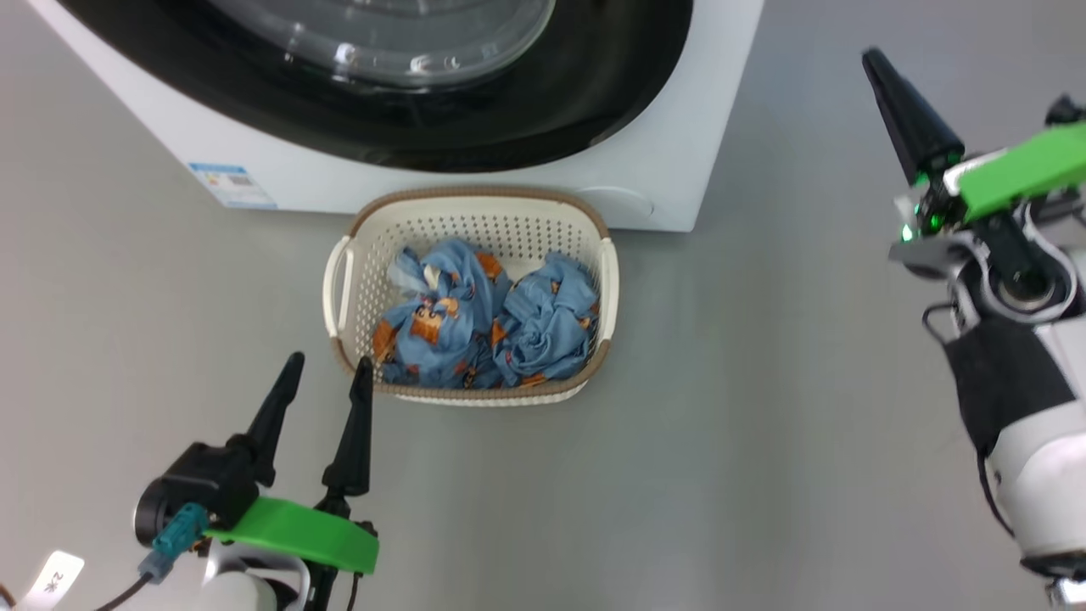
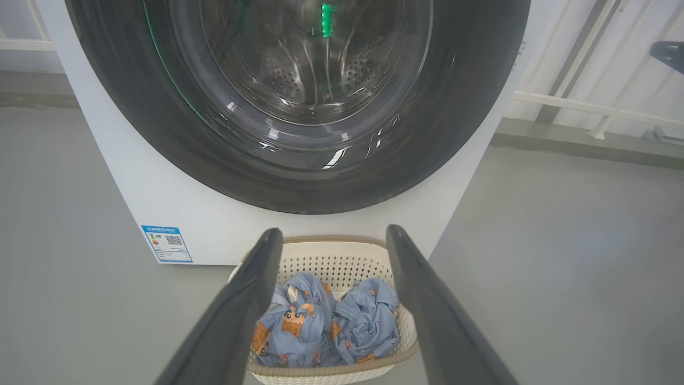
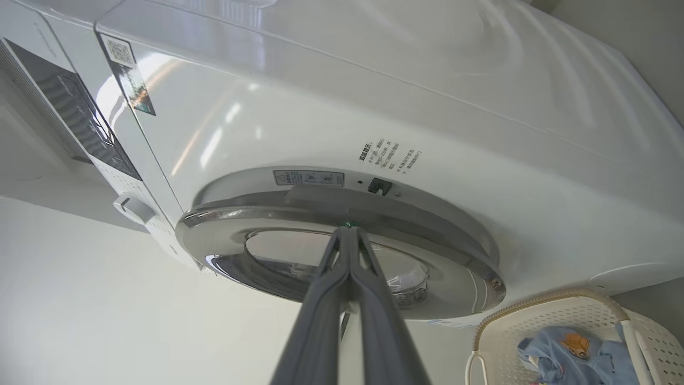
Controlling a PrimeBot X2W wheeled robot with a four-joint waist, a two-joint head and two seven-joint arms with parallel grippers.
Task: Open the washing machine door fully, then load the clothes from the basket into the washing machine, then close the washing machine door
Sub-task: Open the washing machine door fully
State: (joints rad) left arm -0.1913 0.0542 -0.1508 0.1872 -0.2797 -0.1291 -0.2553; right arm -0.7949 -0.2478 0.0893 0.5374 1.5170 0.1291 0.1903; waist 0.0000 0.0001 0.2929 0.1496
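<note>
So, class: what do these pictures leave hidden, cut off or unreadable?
Head view: top edge cuts off the round glossy black washing machine door.
Head view: print on the small blue label sticker is too small.
Left wrist view: the open left gripper covers part of the light-blue bear-print clothes.
Right wrist view: bottom edge cuts the cream perforated plastic basket; whether the shut right gripper touches the door is unclear.

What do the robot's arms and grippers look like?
Both grippers have long, dark, tapering jaws on a bright green bracket. The left gripper carries a teal plug with a grey cable and a white tag. The right gripper shows a green light, black cabling and a white forearm with a black band.
</note>
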